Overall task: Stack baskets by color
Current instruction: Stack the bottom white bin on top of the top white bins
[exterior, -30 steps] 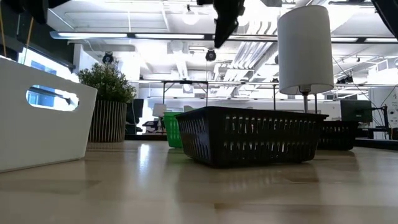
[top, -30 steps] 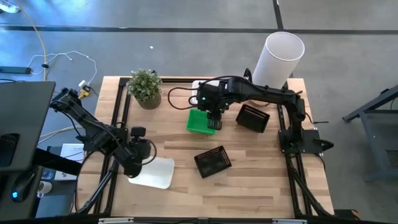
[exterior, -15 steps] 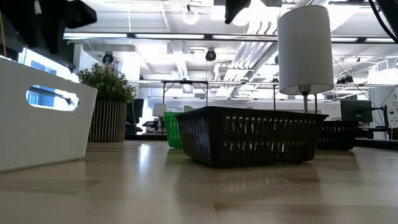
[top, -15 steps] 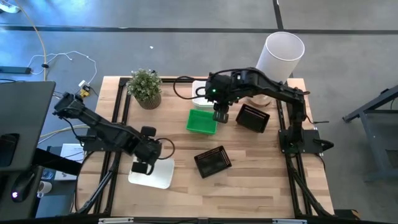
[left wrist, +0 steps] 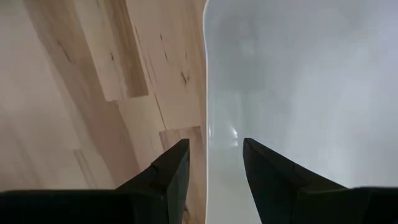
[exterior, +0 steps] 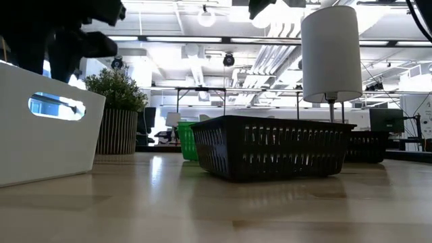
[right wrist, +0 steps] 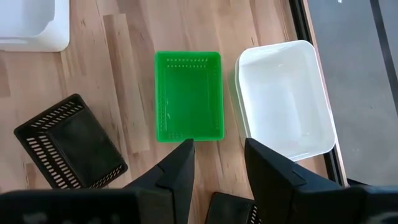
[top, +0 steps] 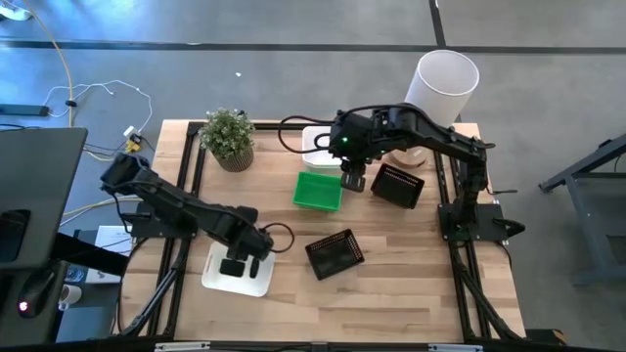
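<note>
A white basket point(top: 256, 277) rests on the table near its left front. My left gripper point(left wrist: 216, 143) hangs open over it, pointing down. One finger point(left wrist: 168, 174) is outside the basket's long rim point(left wrist: 206, 93) and the other is over its inside. A green basket point(right wrist: 188, 96) and a second white basket point(right wrist: 283, 99) lie side by side at the far middle. One black basket point(top: 335, 254) sits at the centre front and another point(top: 399, 184) to the right. My right gripper point(top: 352, 179) hangs open high above the gap between the green basket and the right black basket.
A potted plant point(top: 229, 137) stands at the far left corner. A tall white cylinder point(top: 438, 93) stands at the far right corner. Bare wood lies along the near edge and at the right front.
My left gripper has moved down over the white basket. My right gripper has risen from above the green basket and shifted slightly right. No basket has moved.
</note>
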{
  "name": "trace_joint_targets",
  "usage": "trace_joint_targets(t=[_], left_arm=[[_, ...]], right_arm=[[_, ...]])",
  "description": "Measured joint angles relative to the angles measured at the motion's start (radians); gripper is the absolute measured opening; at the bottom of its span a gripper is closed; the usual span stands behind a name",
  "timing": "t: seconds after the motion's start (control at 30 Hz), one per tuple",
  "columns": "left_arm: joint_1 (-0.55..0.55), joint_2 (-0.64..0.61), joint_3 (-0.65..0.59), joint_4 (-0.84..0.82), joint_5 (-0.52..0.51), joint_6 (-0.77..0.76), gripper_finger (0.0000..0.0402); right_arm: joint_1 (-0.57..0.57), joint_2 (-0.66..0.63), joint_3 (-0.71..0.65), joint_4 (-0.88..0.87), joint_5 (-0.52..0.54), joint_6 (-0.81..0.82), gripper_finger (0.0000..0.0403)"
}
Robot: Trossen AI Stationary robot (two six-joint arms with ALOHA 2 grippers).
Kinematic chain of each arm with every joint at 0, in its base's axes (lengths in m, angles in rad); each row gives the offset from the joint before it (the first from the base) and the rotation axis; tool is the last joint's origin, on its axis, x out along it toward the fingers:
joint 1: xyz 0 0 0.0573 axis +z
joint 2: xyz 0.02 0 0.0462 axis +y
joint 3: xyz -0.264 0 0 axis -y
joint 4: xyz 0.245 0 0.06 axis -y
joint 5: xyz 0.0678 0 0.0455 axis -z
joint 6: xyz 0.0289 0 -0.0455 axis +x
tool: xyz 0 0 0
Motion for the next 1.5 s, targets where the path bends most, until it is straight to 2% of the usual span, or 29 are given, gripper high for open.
trace_joint_targets(t=[0.4,0.9,1.2,1.33,1.5], left_arm=[[0.018,0.11,0.0,0.003,0.0,0.0,0.0136],[0.029,0.132,0.0,0.065,0.008,-0.003,0.0136],[0.051,0.208,0.0,0.077,0.058,0.023,0.0135],[0.051,0.227,0.0,0.082,0.058,0.032,0.0118],[0.051,0.227,0.0,0.087,0.06,0.033,0.0059]], right_arm=[[0.0,0.0,0.0,0.0,-0.006,-0.002,0.0128],[0.0,0.0,0.0,0.0,-0.006,-0.002,0.0128],[0.0,0.0,0.0,0.0,-0.006,0.002,0.0128],[0.0,0.0,0.0,0.0,-0.015,0.001,0.0128],[0.0,0.0,0.0,0.0,-0.019,-0.001,0.0128]])
